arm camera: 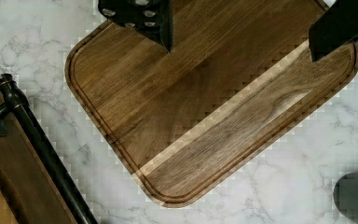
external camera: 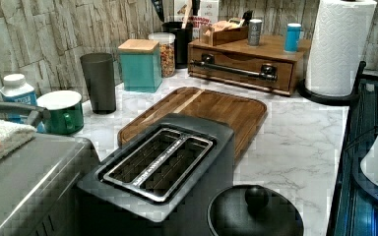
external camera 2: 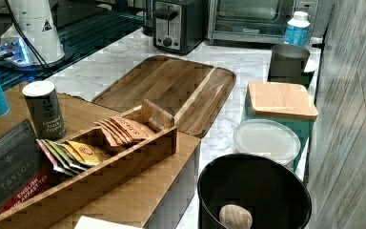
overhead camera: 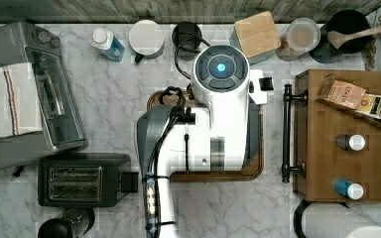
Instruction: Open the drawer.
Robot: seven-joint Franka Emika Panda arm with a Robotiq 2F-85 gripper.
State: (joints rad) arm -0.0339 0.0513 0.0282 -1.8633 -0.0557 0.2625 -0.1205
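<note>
The drawer (external camera: 241, 66) is a brown wooden front set in a low box at the back of the left view, and it sits flush with the box. Its long black bar handle (external camera: 234, 70) rests on two posts; the handle (overhead camera: 287, 131) also runs along the box's edge in the top view's right part. In the wrist view my gripper (arm camera: 240, 42) hangs open above the cutting board (arm camera: 205, 107), its two black fingers (arm camera: 161, 23) wide apart with nothing between them. The handle (arm camera: 42, 149) lies off to one side of the gripper, apart from it.
My arm (overhead camera: 213, 119) covers most of the cutting board (overhead camera: 255, 168) in the top view. On the box top (overhead camera: 327, 148) stand a tea organiser (external camera 2: 100, 157) and two shakers (overhead camera: 349, 142). A paper towel roll (external camera: 337, 46), a toaster (external camera: 162, 167), a toaster oven (overhead camera: 39, 99) and canisters (external camera: 139, 64) ring the marble counter.
</note>
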